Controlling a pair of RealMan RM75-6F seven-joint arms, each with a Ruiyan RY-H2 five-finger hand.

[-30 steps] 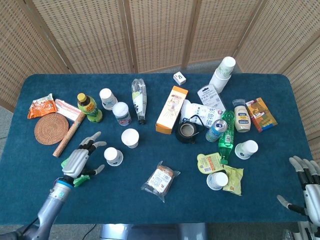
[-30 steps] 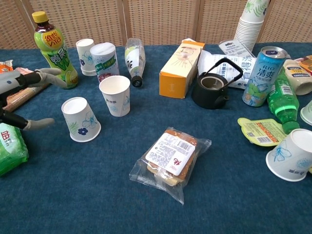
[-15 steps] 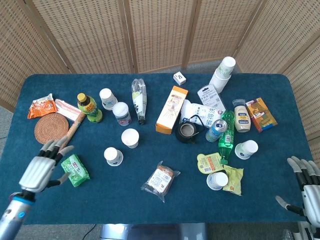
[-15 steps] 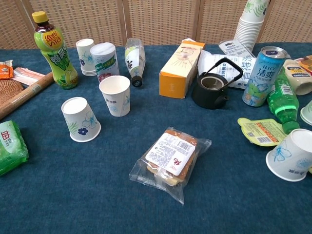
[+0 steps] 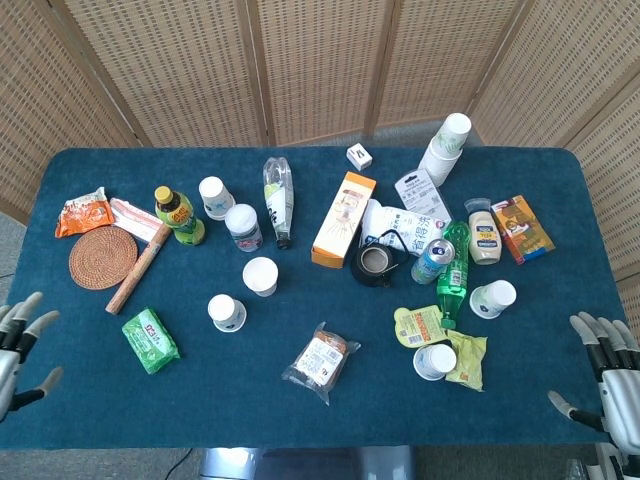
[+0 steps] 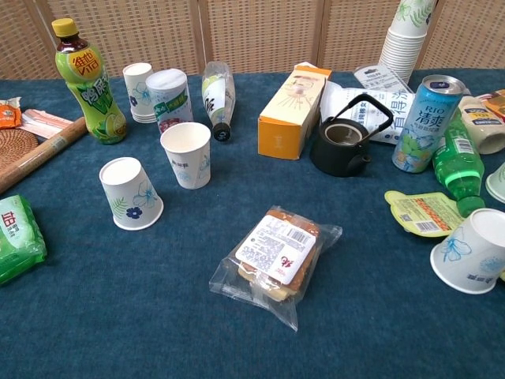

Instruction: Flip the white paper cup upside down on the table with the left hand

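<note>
White paper cup stands rim-down, seemingly already flipped, beside the upright cup. Left hand, fingers spread and empty, sits well off to its left; right hand, also spread, much farther.

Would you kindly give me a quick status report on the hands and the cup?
Left hand open, over the table's left end. Right hand open, far right. Paper cup upside down on table, untouched. Nothing in the way.
</note>
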